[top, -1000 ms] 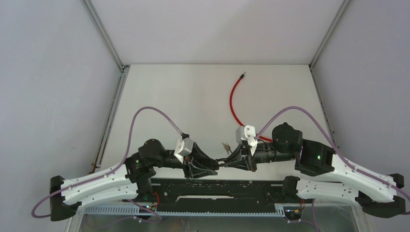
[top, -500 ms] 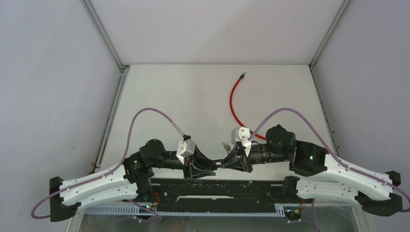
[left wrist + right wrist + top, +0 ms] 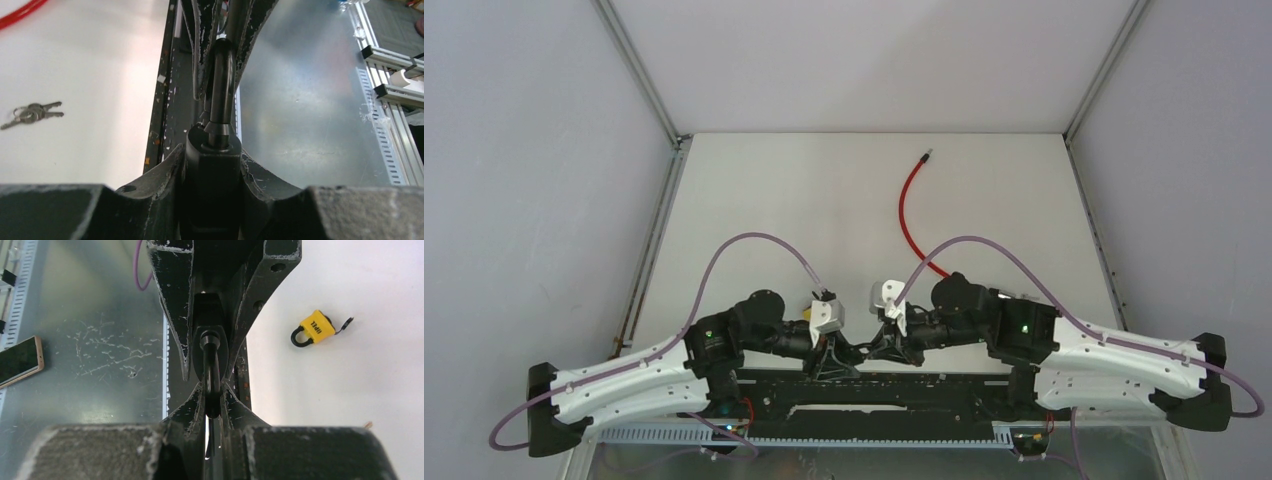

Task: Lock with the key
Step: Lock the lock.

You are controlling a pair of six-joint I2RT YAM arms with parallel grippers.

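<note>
Both arms have come down since a second ago, carrying the black padlock (image 3: pixel 216 150) with them.

The left tool (image 3: pixel 212 172) is pinched on the padlock's body. The right tool (image 3: pixel 212 395) is pressed together on the top of its shackle (image 3: pixel 212 380). The padlock is held off the desk between the two, with its long axis running from tool to tool along the near edge. The shackle shows edge-on, so I cannot tell whether it is already pushed home.

The keys (image 3: pixel 31 113), three on a ring, lie flat on the desk on the far side of the padlock, well apart from it and off toward its shackle end. Their blades are turned roughly toward the padlock. That probably makes the right arm the nearer one, but it would have to let go of the shackle first, leaving the body to the left tool alone. Where the keyhole faces is hidden inside the left tool's grip.

A yellow padlock (image 3: pixel 312 329) also lies on the far side of the black one, off toward its body end. A red cable (image 3: pixel 908 205) lies farther out still.
</note>
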